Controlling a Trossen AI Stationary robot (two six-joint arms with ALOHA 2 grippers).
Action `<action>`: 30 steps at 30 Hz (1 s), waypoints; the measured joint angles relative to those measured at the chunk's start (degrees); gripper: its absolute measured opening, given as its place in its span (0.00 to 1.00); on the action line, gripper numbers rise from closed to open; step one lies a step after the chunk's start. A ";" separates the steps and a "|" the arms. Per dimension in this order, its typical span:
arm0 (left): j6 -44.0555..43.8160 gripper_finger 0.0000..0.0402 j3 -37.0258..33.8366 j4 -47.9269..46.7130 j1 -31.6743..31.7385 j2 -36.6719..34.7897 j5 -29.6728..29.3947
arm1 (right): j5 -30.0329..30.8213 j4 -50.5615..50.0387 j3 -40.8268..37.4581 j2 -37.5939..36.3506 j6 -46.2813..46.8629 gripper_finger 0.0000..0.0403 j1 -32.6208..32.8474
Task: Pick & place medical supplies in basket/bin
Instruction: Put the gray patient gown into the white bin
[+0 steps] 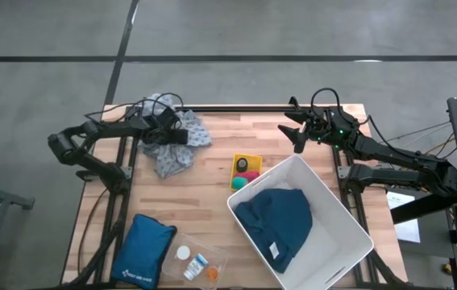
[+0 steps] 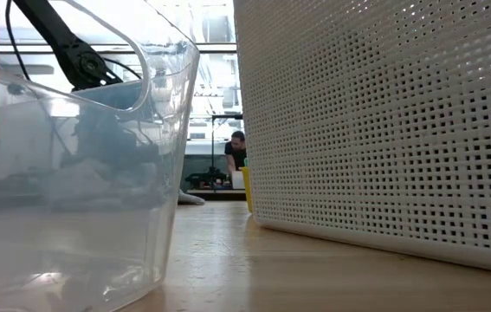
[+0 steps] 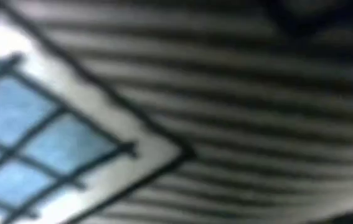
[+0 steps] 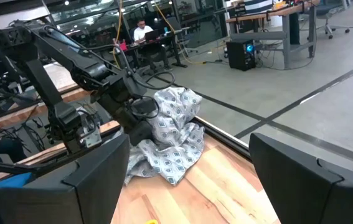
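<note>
I look down on a wooden table (image 1: 204,185) with both arms reaching in from opposite sides. My left gripper (image 1: 178,135) presses down into the grey dotted cloth (image 1: 181,149), which lies crumpled near the far left of the table. In the right wrist view the same gripper (image 4: 140,127) sits buried in the cloth's (image 4: 170,134) folds; I cannot tell whether its fingers have closed on the fabric. The left wrist view shows only a blurred close-up of the cloth's pattern.

My right gripper (image 1: 297,133) hovers open and empty above the far right of the table, well apart from the cloth.

A white bin (image 1: 337,213) stands at the right, tilted diagonally, with a blue garment (image 1: 276,221) inside. Just beside its far left corner is a yellow tray (image 1: 247,159) holding pink and teal rolls (image 1: 245,173). At the near left lie a blue pouch (image 1: 143,250) and a clear tub (image 1: 181,242) with small bottles (image 1: 194,262).
</note>
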 joint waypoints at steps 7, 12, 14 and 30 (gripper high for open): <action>-1.45 0.05 -0.02 0.02 -0.02 0.00 -0.04 | 0.00 0.00 0.00 0.00 0.00 0.81 -0.01; -1.39 0.04 -0.02 0.04 -0.04 0.00 -0.15 | 0.01 0.00 -0.02 0.00 0.02 0.81 -0.01; -1.24 0.04 0.00 0.04 -0.04 0.00 -0.24 | -0.01 0.00 0.00 0.00 0.01 0.81 0.00; 7.36 0.09 2.83 -0.31 -0.84 -16.07 5.14 | -0.01 -0.02 0.00 0.00 0.01 0.81 0.01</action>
